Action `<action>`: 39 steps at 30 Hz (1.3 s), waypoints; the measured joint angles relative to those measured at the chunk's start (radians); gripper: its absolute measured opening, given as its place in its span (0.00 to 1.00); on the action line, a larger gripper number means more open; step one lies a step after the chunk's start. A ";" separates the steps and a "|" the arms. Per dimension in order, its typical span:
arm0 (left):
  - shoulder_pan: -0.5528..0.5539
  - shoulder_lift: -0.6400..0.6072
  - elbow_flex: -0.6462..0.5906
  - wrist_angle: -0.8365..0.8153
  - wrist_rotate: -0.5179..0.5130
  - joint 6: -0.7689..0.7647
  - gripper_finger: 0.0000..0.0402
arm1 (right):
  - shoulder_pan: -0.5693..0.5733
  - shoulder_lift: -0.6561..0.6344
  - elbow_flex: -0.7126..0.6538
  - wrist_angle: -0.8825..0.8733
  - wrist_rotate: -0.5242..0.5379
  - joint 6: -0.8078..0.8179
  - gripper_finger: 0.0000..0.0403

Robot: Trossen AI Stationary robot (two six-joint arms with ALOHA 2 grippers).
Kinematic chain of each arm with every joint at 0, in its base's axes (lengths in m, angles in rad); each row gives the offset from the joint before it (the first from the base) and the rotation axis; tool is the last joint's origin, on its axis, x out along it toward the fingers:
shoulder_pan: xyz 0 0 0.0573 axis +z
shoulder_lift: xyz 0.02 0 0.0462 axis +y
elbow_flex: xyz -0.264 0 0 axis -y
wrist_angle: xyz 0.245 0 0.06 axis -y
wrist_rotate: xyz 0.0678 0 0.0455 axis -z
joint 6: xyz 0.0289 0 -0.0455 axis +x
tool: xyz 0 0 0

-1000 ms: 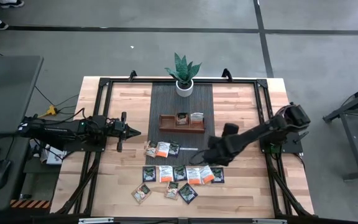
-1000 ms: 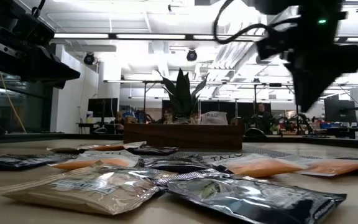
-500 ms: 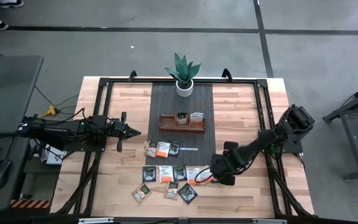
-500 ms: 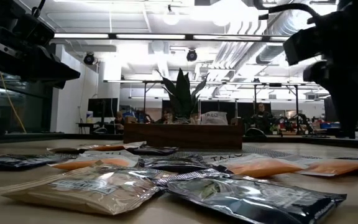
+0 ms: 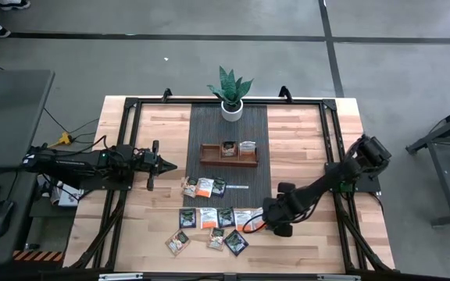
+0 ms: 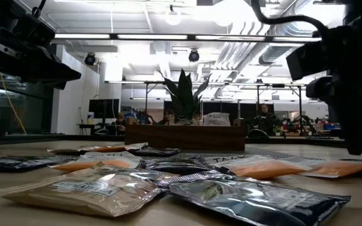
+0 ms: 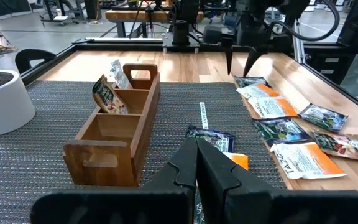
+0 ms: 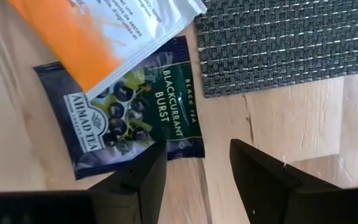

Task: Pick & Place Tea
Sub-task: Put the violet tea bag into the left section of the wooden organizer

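Note:
Several flat tea packets (image 5: 225, 218) lie on the wooden table near its near edge, with a second small group (image 5: 204, 187) at the mat's near edge. Two more stand in the brown tray (image 5: 229, 154). My right gripper (image 5: 270, 218) hangs open, pointing down, over the right end of the near row. Its wrist view shows the open gripper (image 8: 194, 168) just above the corner of a dark blue packet (image 8: 129, 124), which an orange-and-white packet (image 8: 104, 31) overlaps. My left gripper (image 7: 197, 155) waits shut, level, left of the mat.
A dark woven mat (image 5: 227, 129) runs down the table's middle and carries the tray and a potted plant (image 5: 230, 90) at its far end. Black frame rails (image 5: 330, 156) border the table. Bare wood lies right of the packets (image 8: 278, 118).
My right gripper has travelled from beside the mat's near edge toward the table's near edge and come down low over the right end of the packet row, covering the last packets there in the high view. The packets have stayed put.

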 joint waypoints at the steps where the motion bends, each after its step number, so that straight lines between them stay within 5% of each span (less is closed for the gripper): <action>1: 0.000 0.000 0.000 0.000 0.000 0.000 0.00 | 0.000 0.008 0.000 0.006 0.000 0.000 0.43; 21: 0.000 0.000 0.000 0.000 0.000 0.000 0.00 | -0.022 0.080 0.005 0.069 -0.020 -0.002 0.40; 39: 0.000 0.000 0.000 0.000 0.000 0.000 0.00 | -0.029 0.089 0.003 0.067 -0.027 0.015 0.01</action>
